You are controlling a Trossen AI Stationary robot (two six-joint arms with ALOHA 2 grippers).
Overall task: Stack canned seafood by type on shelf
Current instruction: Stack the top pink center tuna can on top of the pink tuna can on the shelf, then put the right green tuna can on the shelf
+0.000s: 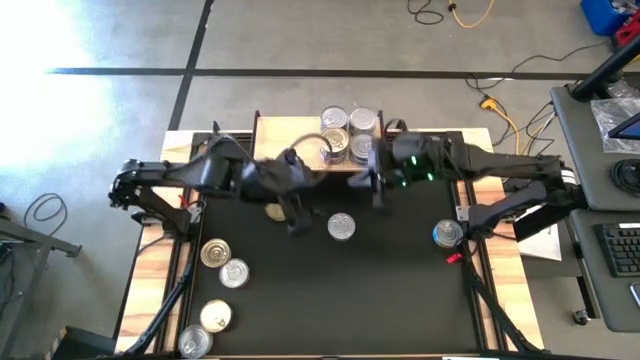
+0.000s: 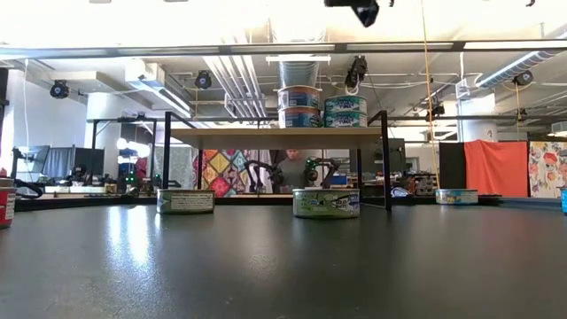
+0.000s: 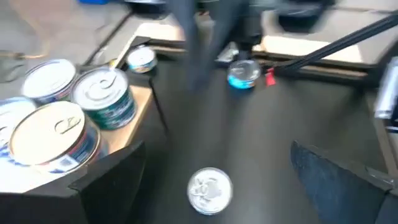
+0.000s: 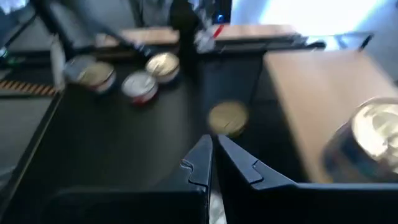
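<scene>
Upright tin [image 1: 341,227] before shelf [image 1: 283,135]

Both arms [image 1: 200,175] are showing dark, jointed casings. The right arm [image 1: 500,165] is glowing green at its wrist. The right gripper's fingers [image 4: 202,165] are looking black, angular and notched at the tips.

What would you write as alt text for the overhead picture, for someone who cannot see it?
Seen from above, two dark robot arms reach in from either side of a black-topped table, the left gripper and right gripper meeting just in front of a small wooden shelf with tins clustered on its right half. More tins lie loose on the table: two in the middle, one at right, four at lower left.
</scene>
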